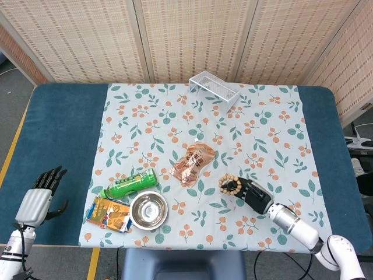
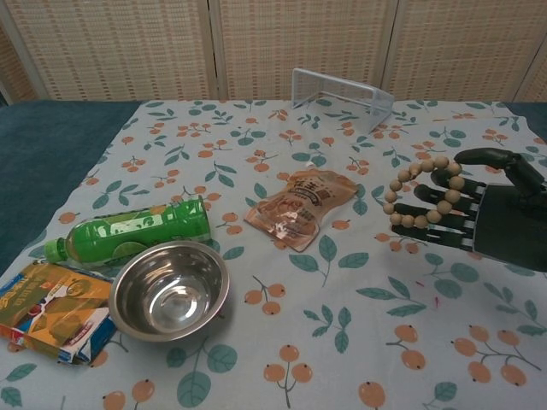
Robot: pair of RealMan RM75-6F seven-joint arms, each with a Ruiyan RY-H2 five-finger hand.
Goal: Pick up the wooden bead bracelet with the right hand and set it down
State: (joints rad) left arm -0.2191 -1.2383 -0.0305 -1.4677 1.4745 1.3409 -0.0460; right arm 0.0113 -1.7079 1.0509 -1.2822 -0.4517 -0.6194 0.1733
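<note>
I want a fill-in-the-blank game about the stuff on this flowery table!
1. The wooden bead bracelet is looped over the fingers of the robot's ____ hand.
2. The steel bowl has ____ inside it.
3. The green bottle is lying on its ____.
4. The left hand rests over the bare ____ part of the table.

Missing words: right; nothing; side; blue

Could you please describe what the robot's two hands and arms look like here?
The left hand has black fingers, a ribbed silver-grey back and a thin black cable along its white forearm. The right hand is black all over, joined by a shiny metal wrist to a white arm.
</note>
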